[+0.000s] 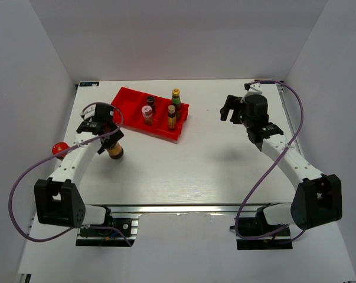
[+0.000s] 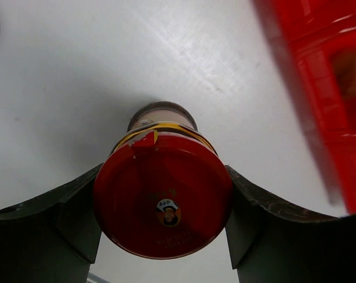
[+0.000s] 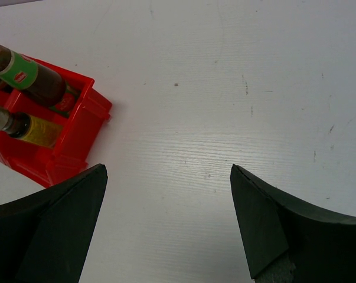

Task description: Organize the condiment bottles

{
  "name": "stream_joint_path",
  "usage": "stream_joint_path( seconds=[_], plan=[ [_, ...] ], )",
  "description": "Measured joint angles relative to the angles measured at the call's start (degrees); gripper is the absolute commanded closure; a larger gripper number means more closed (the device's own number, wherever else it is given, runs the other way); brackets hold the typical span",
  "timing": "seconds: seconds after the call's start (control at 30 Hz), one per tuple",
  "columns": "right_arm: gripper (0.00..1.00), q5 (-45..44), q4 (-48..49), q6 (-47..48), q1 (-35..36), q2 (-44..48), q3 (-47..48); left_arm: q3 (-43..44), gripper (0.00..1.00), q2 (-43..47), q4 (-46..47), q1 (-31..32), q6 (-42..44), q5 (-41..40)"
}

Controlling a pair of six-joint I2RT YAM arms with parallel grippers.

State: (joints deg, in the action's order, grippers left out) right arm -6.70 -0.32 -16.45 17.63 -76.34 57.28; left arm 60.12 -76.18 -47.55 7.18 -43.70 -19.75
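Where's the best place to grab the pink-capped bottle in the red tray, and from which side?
Probably by the cap, from straight above: the pink-capped bottle stands upright, walls of the red tray surround its base, and the dark-capped bottle stands close behind.

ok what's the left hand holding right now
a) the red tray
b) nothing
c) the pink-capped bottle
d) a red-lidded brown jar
d, in the left wrist view the left hand is shut on the red-lidded jar, touching the lid on both sides.
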Motion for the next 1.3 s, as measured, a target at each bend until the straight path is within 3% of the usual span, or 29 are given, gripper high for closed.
stream_joint_path(
  seconds=[0.23, 0.67, 1.3],
  plan=[
    [0.11, -3.5, 0.0, 0.5, 0.0, 0.0, 0.0, 11.7, 0.6, -6.1, 1.9, 0.0, 2.6, -0.7],
    [0.11, -5.6, -0.5, 0.5, 0.0, -0.2, -2.0, 35.9, 0.64, -27.8, 7.7, 0.0, 10.4, 1.0],
    [0.11, -7.5, -3.1, 0.6, 0.0, -3.8, -2.0, 44.3, 0.65, -39.6, 15.6, 0.0, 17.6, 2.3]
  ],
)
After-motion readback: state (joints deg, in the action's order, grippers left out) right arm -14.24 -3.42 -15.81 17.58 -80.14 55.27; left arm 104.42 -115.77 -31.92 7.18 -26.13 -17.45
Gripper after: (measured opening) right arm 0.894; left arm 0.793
